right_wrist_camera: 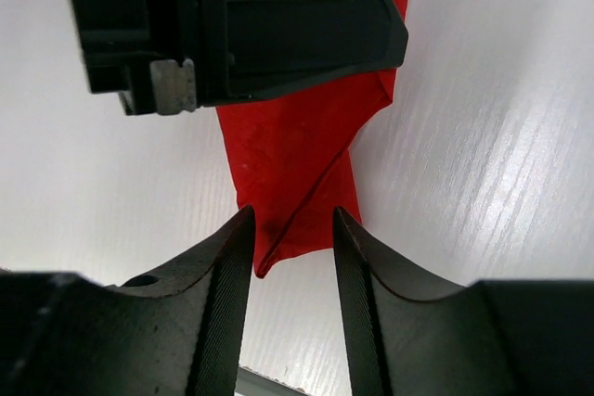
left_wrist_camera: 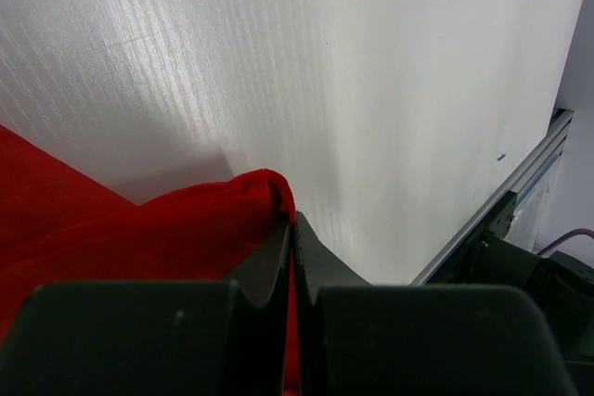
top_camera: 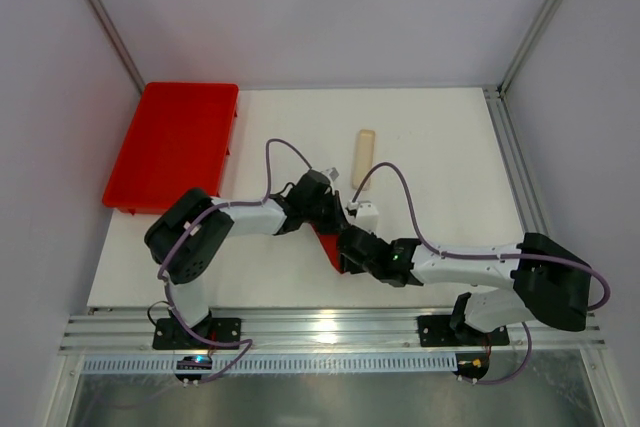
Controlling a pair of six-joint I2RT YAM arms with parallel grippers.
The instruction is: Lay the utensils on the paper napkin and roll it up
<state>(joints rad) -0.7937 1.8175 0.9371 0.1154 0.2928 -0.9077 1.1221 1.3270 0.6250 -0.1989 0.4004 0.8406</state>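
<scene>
The paper napkin [top_camera: 326, 245] is a folded red sheet lying on the white table between the two grippers. My left gripper [left_wrist_camera: 293, 220] is shut on one raised edge of the napkin [left_wrist_camera: 139, 238], and red paper shows between its closed fingers. My right gripper [right_wrist_camera: 292, 220] is open just above the napkin's near pointed end [right_wrist_camera: 297, 164], with nothing gripped. The left gripper's black body [right_wrist_camera: 232, 16] covers the napkin's far part. In the top view both grippers [top_camera: 325, 219] [top_camera: 347, 247] meet over the napkin. The utensils are hidden.
A big red plastic tray [top_camera: 175, 145] sits at the far left, partly over the table edge. A pale beige oblong strip [top_camera: 362, 157] lies behind the grippers. An aluminium rail [top_camera: 330, 332] runs along the near edge.
</scene>
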